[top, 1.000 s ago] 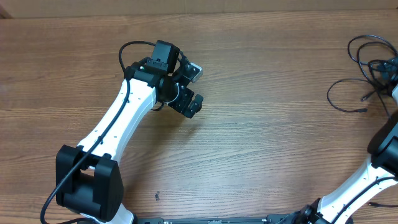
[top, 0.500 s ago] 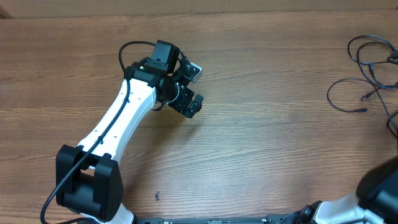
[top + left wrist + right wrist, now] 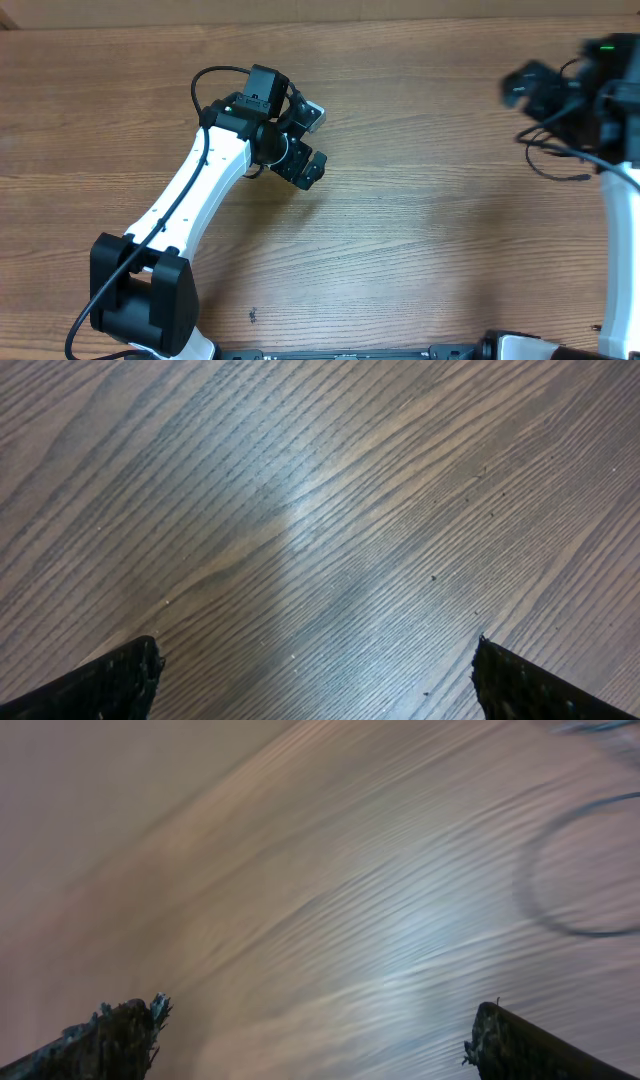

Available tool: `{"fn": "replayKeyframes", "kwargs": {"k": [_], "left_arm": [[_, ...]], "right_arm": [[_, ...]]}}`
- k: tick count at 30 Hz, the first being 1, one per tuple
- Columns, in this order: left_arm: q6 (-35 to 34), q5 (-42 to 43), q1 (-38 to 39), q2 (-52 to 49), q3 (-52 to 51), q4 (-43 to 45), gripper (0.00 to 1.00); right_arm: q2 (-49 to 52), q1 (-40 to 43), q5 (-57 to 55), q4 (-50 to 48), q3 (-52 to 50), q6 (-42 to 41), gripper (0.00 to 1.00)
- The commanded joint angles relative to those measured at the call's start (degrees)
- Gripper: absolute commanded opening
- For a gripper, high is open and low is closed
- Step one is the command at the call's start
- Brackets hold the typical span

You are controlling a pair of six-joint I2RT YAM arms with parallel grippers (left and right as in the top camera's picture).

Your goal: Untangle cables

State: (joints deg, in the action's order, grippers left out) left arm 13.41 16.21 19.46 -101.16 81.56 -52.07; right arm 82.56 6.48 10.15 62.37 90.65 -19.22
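The cables (image 3: 575, 177) are thin black cords lying in loose loops at the far right of the wooden table; my right arm hides most of them. One cable loop (image 3: 580, 932) shows blurred at the right of the right wrist view. My right gripper (image 3: 522, 86) is blurred, open and empty, hovering at the left edge of the cables; its fingertips (image 3: 315, 1030) are wide apart over bare wood. My left gripper (image 3: 314, 140) is open and empty at the table's upper middle, far left of the cables; its fingertips (image 3: 315, 670) frame only bare wood.
The wooden table (image 3: 420, 250) fills the overhead view. My left arm (image 3: 190, 190) stretches diagonally from the lower left. My right arm's white link (image 3: 622, 260) runs along the right edge.
My right arm has swung from the lower right edge up over the cables, its gripper now at the upper right and motion-blurred. The left arm has not moved.
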Motion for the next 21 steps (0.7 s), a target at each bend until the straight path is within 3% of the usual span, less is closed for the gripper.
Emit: {"fn": "replayKeyframes", "kwargs": {"k": [1, 9, 21], "left_arm": [[-1.01, -0.15, 0.07, 0.33, 0.24, 0.07, 1.0], [-1.01, -0.15, 0.07, 0.33, 0.24, 0.09, 0.99], [-1.01, -0.15, 0.07, 0.33, 0.24, 0.09, 0.99]], "right_arm": [[-0.57, -8.98, 1.14, 2.21, 0.52, 0.66, 1.0], [-0.57, -22.88, 1.51, 3.34, 0.48, 0.66, 1.0], [-0.57, -23.61, 1.49, 3.34, 0.48, 0.66, 1.0]]}}
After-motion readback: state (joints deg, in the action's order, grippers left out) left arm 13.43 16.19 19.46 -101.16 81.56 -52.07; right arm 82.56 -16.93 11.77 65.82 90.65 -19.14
